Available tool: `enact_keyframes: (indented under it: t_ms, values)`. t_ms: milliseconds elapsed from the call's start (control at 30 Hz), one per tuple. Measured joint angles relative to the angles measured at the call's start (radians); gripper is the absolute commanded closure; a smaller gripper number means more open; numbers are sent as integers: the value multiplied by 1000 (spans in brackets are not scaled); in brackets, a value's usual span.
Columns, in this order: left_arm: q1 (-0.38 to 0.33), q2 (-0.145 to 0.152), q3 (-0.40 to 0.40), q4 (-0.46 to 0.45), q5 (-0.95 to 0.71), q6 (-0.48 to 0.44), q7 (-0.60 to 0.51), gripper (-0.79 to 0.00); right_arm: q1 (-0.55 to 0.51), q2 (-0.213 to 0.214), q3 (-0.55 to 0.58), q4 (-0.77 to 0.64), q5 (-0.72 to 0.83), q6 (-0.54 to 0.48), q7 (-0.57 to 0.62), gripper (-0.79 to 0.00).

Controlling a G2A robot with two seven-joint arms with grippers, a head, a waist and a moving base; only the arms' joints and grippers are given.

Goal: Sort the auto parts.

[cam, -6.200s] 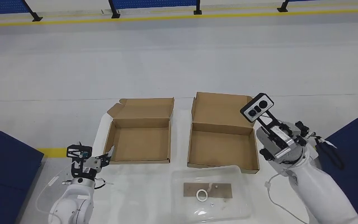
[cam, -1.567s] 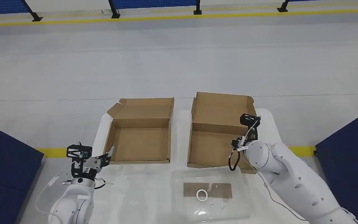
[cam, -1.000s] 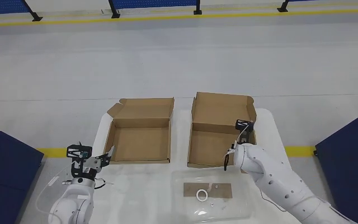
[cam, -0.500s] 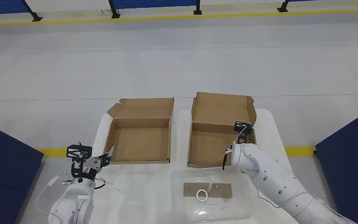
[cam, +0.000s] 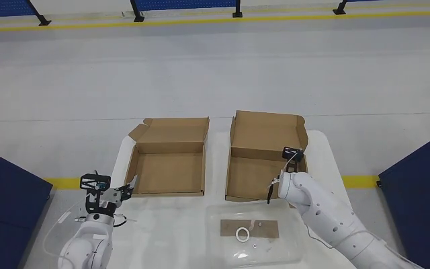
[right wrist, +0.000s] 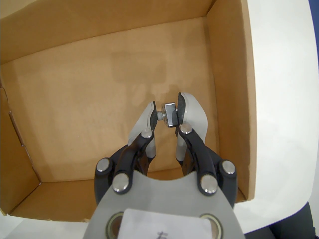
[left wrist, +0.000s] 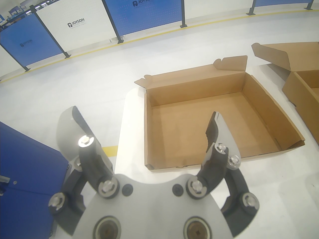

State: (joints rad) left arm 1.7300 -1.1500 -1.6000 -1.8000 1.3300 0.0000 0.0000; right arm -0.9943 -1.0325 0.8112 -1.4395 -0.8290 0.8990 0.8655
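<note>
The right arm [cam: 316, 202] has swung in from the right edge of the top view. About 6 seconds back it stood raised beside the right-hand box [cam: 252, 171], wrist tipped up at the middle right of the frame. By 1.6 seconds ago it had dropped over that box's lower right corner, and since then it has barely moved. The right gripper [right wrist: 166, 111] now hangs inside the box near its right wall, pinching a small metal part [right wrist: 170, 117].

White table [cam: 168, 215], yellow floor line [cam: 201, 20] beyond it, blue and white partition panels [left wrist: 139, 3], pale floor [cam: 201, 81].
</note>
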Motion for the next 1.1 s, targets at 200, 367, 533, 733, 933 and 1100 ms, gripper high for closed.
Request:
enact_keyframes:
  t_ms: [200, 367, 533, 733, 933, 1100]
  values:
    - [0, 0, 0, 0, 0, 0, 0, -785, 0, -9, 7, 12, -8, -5, 4, 0]
    - [0, 0, 0, 0, 0, 0, 0, -785, -3, -15, 14, 18, -17, -8, 8, -28]
    - [0, 0, 0, 0, 0, 0, 0, -785, -5, -21, 21, 27, -24, -15, 10, -12]
    - [0, 0, 0, 0, 0, 0, 0, -785, -8, -29, 29, 40, -30, -21, 13, -120]
    - [0, 0, 0, 0, 0, 0, 0, -785, -9, -34, 39, 40, -43, -34, 25, -256]
    - [0, 0, 0, 0, 0, 0, 0, -785, -18, -33, 67, 46, -48, -53, 31, -437]
